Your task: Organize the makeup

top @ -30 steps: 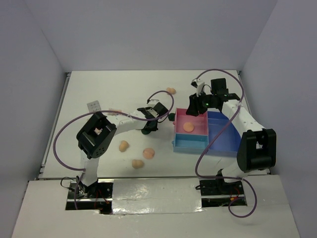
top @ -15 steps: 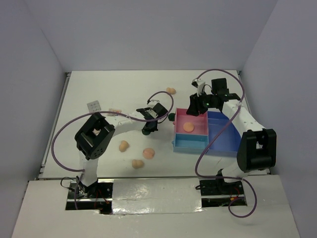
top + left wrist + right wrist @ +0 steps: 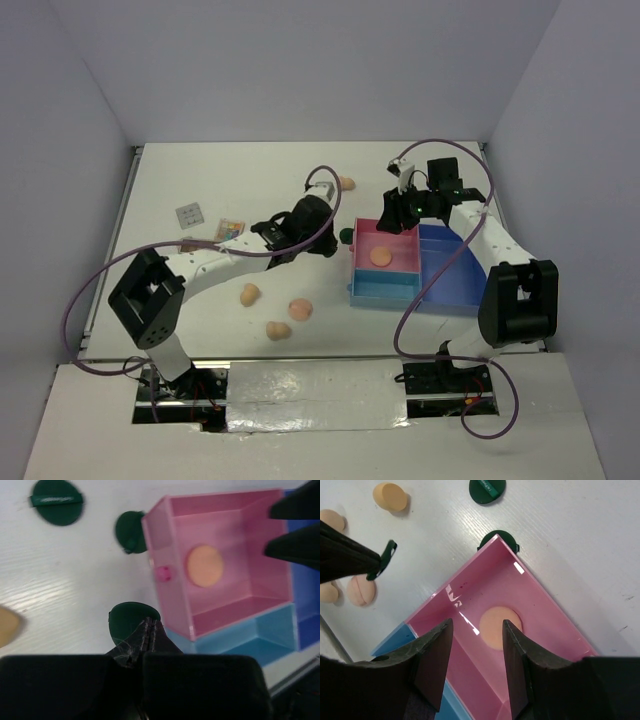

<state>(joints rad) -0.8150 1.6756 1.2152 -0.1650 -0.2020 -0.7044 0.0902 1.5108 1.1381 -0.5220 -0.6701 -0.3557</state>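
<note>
Within the left pincer (image 3: 148, 627) sits a thin dark green disc (image 3: 127, 620)

Bright, even light is washing the white tabletop (image 3: 250, 180); glare is streaking the pink plastic compartment (image 3: 540, 630) (left-wrist view blurring).

pink compartment (image 3: 240, 585) open under right gripper (image 3: 476, 624), peach pad (image 3: 205, 566) inside, left gripper (image 3: 146, 627) with held disc (image 3: 131, 622) alongside

Matt white bench (image 3: 60, 580) with a faint wood-grain texture. Glossy, smooth hard plastic on the tray (image 3: 545, 625), pink and blue, with bright glints on the floor. Soft, matt, foam-like pad (image 3: 500, 627) and sponges (image 3: 390, 496). Smooth dark green discs (image 3: 56, 501), slight sheen. Matt black plastic on the right gripper (image 3: 477, 624). Shiny crinkled foil tape (image 3: 300, 385).
</note>
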